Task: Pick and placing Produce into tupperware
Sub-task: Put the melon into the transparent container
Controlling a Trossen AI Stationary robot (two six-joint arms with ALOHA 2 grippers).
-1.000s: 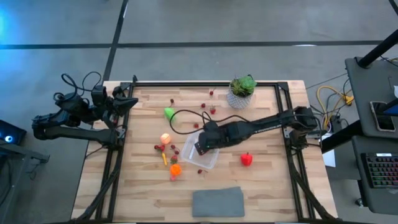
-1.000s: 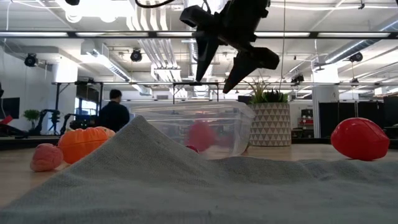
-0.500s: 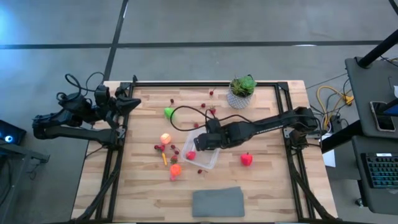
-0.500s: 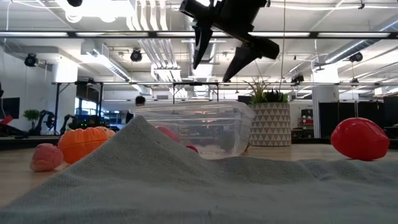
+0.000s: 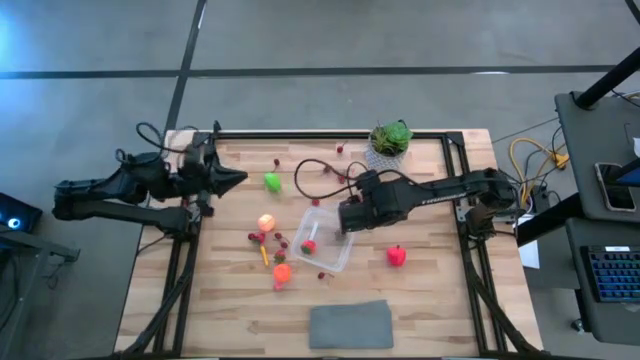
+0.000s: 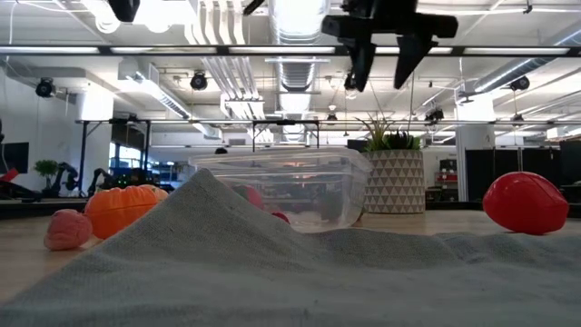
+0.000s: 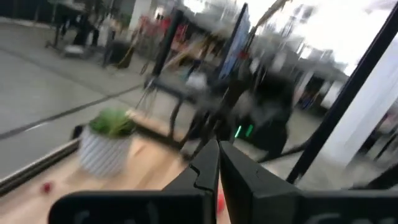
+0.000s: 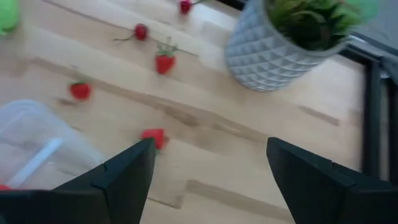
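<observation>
Just beside the tupperware point(image 5: 325, 238) at mid-table, the right tool point(image 5: 345, 215) hovers raised, jaws wide and empty; a red produce piece point(image 5: 308, 246) lies inside. The left tool point(image 5: 235, 180) points inward, pinched together, its wrist view blurred.

In the high view, bare wooden tabletop point(image 5: 440, 290) is left open across the lower right and lower left of the frame. The centre is occupied by the clear square plastic tub point(image 5: 324, 240), over whose upper right edge the right gripper point(image 5: 347, 214) is held with fingers spread. To the tub's left, passage is narrowed by the orange, peach-yellow and red toy pieces point(image 5: 270, 245). The upper middle is blocked by the leafy plant in a white pot point(image 5: 388, 147), and the lower centre by the flat grey cloth point(image 5: 350, 325).
</observation>
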